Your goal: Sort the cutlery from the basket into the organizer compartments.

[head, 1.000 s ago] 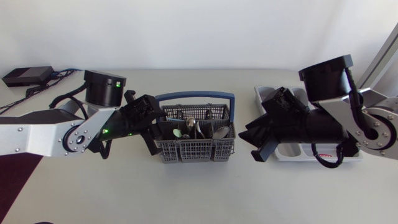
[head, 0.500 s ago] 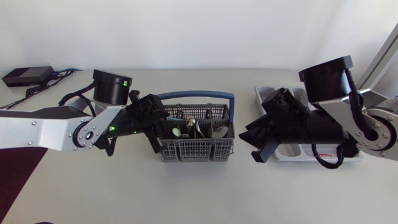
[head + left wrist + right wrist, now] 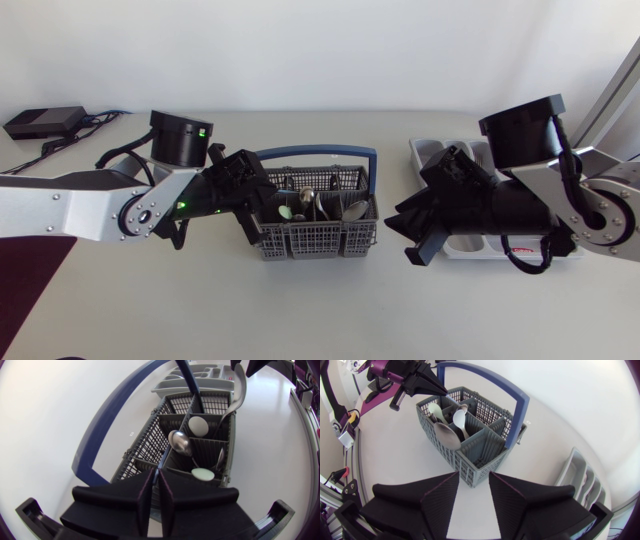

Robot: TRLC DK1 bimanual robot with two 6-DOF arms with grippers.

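The grey cutlery basket (image 3: 315, 243) with a blue handle stands mid-table and holds several spoons (image 3: 305, 203). My left gripper (image 3: 262, 205) reaches into the basket's left end. In the left wrist view my left gripper (image 3: 156, 472) is shut on a thin blue stick, just before a metal spoon bowl (image 3: 180, 442). My right gripper (image 3: 415, 235) hovers open between the basket and the grey organizer (image 3: 520, 250). In the right wrist view nothing lies between the fingers of my right gripper (image 3: 474, 480), and the basket (image 3: 475, 455) is ahead of it.
A black box (image 3: 42, 122) with cables lies at the back left. A dark maroon mat (image 3: 25, 285) covers the table's front left corner. The organizer (image 3: 580, 480) sits beside my right arm, with its compartments partly hidden under the arm.
My left gripper moved a little further over the basket's left end and its fingers closed on the thin stick. The right arm barely shifted.
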